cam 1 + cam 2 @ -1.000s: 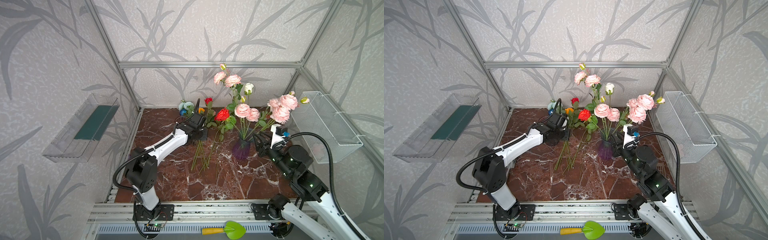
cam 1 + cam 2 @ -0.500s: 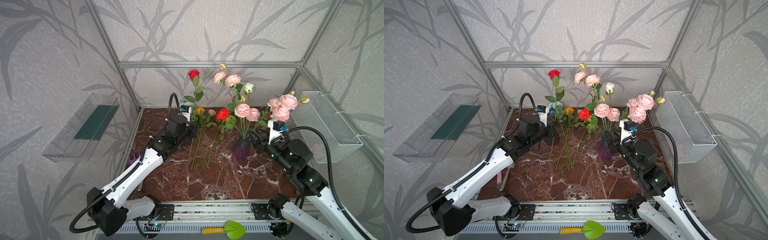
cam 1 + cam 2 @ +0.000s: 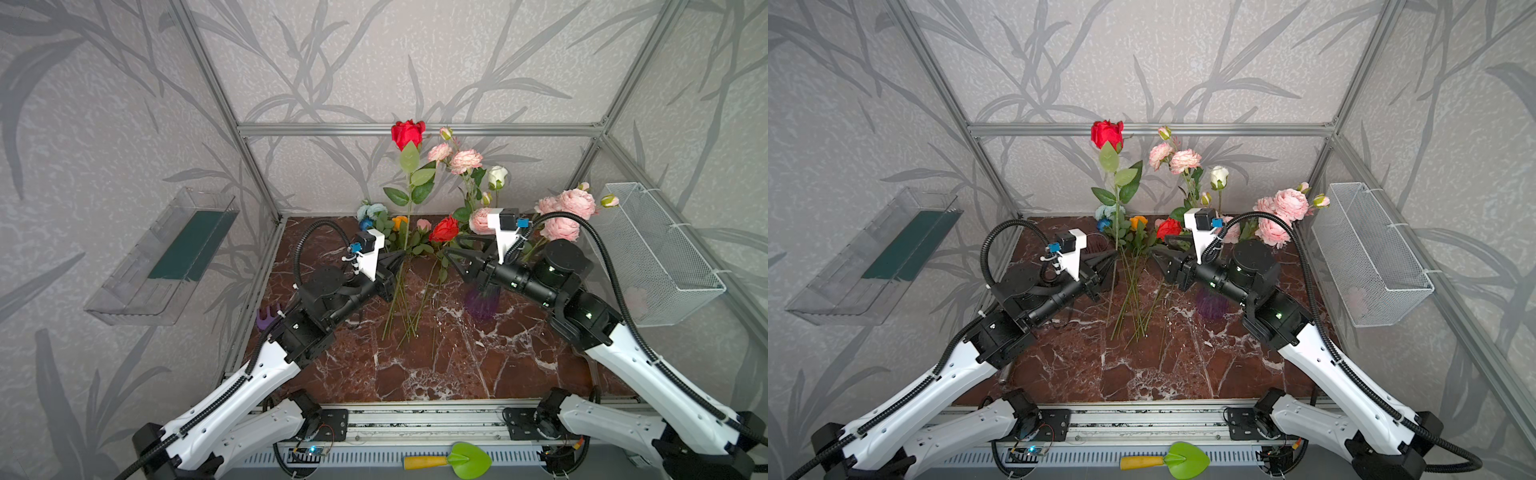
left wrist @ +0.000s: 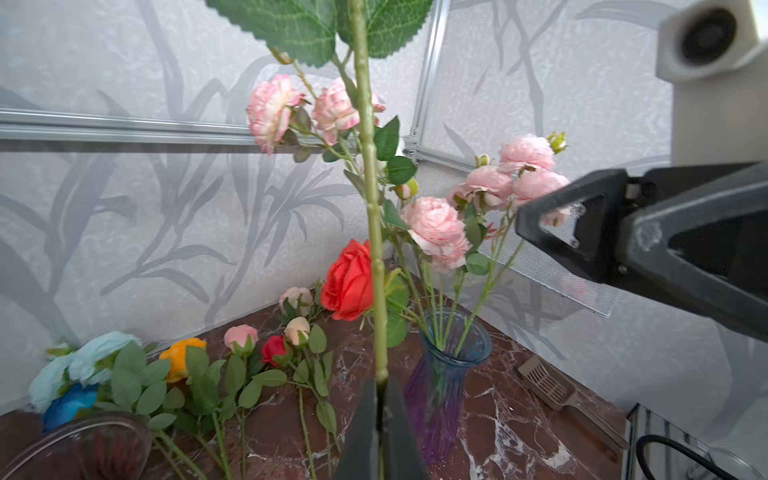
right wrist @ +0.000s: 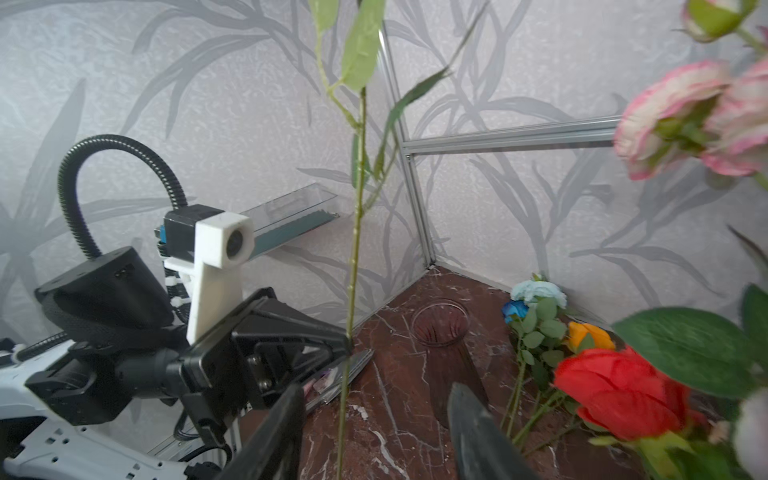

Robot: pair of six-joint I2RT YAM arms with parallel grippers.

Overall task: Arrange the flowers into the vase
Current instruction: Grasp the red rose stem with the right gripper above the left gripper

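Observation:
My left gripper is shut on the lower stem of a red rose. It holds the rose upright above the flowers lying at the back of the table. The purple-blue glass vase holds pink blooms and a white rose. My right gripper is open just right of the held stem, level with my left gripper, with nothing gripped.
A clear glass jar stands at the back left. A wire basket hangs on the right wall and a clear shelf on the left wall. A purple rake and a beige scoop lie on the marble.
My left arm drew back from the pile and lifted the red rose upright. My right gripper opened wider and swung left toward the stem.

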